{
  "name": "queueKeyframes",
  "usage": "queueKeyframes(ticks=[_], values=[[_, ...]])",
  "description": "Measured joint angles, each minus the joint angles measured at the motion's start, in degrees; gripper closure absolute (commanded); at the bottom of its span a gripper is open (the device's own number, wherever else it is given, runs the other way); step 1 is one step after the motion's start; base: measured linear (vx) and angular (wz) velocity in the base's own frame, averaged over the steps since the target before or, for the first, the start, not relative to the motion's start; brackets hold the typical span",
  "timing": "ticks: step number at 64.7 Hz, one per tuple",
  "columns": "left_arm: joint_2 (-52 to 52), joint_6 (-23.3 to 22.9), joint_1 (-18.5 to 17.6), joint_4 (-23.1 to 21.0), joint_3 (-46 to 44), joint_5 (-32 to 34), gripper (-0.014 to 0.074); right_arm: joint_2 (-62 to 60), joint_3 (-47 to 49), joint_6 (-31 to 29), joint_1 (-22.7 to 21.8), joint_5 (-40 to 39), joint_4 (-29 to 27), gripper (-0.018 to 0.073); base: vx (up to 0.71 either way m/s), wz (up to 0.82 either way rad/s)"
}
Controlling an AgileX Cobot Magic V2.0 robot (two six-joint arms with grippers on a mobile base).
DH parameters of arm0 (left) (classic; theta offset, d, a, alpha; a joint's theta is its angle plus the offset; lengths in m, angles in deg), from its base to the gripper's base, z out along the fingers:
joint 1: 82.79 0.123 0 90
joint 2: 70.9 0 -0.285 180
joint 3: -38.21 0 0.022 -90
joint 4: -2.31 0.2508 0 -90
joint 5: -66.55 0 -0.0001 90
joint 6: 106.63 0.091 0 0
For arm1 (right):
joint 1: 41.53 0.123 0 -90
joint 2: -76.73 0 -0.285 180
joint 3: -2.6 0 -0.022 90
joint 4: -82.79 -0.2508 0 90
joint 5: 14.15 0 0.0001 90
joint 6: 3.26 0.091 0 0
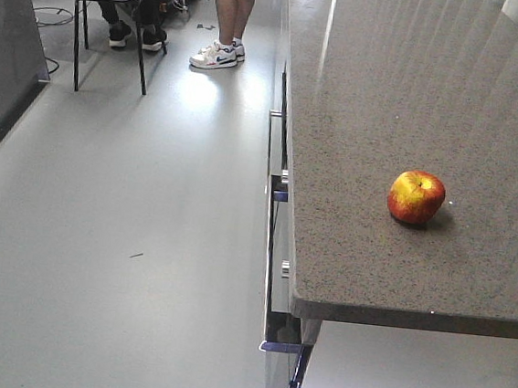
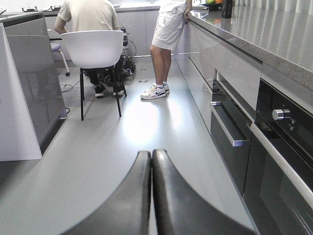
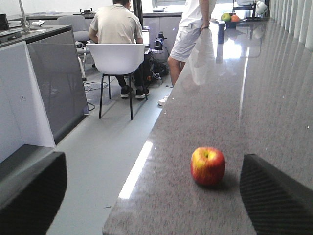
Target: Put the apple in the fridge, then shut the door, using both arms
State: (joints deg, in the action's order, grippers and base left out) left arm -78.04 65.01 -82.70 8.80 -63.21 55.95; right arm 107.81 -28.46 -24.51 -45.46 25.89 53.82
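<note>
A long, speckled grey-brown tabletop carries one apple, red and yellow, resting dimple-up near the tabletop's front edge, over a small shadow.

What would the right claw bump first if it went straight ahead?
Probably the apple: it sits on the counter ahead, between the fingers of the open right claw. Depth is unclear.

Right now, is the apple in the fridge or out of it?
Out. The apple rests on the speckled grey countertop, stem dimple up, in the open room.
</note>
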Motion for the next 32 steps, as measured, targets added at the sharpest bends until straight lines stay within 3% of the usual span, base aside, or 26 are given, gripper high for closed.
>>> queueKeyframes(ticks=[15, 32], values=[[0.0, 0.0, 0.0, 0.0, 0.0, 0.0, 0.0602, 21.67, 15.2, 0.01, 0.0, 1.05, 3.73, -0.0091, 0.0, 0.0], [0.0, 0.0, 0.0, 0.0, 0.0, 0.0, 0.0602, 43.74, 28.7, 0.13, 0.0, 3.16, 4.08, -0.008, 0.0, 0.0]])
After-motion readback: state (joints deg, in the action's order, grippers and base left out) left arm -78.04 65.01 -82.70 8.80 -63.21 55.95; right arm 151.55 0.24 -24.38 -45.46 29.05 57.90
